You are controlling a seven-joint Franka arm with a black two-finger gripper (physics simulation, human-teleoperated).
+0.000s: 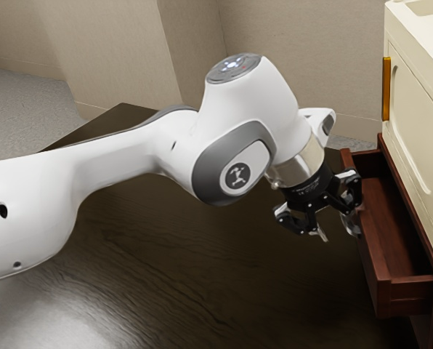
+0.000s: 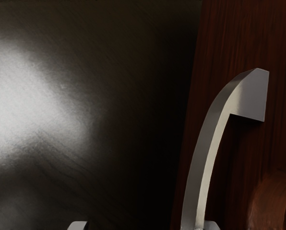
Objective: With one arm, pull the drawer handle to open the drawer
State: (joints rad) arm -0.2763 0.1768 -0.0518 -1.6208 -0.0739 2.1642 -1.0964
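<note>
Across the exterior view's left, white arm [image 1: 122,156] comes in over the dark wood-grain table [image 1: 202,283], with a bright glare patch on the tabletop in the lower left. Next along, the black gripper [image 1: 337,231] angles down toward the exterior view's right, at the drawer front. Fingers are parted, a clear gap between the tips, nothing clamped. Wrist view agrees: two fingertips [image 2: 78,225] well apart. The metal handle [image 2: 200,153] runs down between them, right beside one tip and well clear of the other. That near tip sits on the drawer side of the bar; can't tell if it touches

Handle is a bowed bar, mounted on the reddish-brown drawer front [image 2: 239,28]. Long axis runs along the front, roughly in line with the front's edge; the bow stands out from the face, toward the table side. One squared foot meets the wood, other end is cut off from sight

Further right, drawer [image 1: 413,288] is pulled partway out, inside visible. It points out toward the exterior view's left, arm side. Its front's long axis slants from upper left to lower right. Far right, cream cabinet [image 1: 420,123] sits above it, with an upright amber strip [image 1: 386,89] on its edge
</note>
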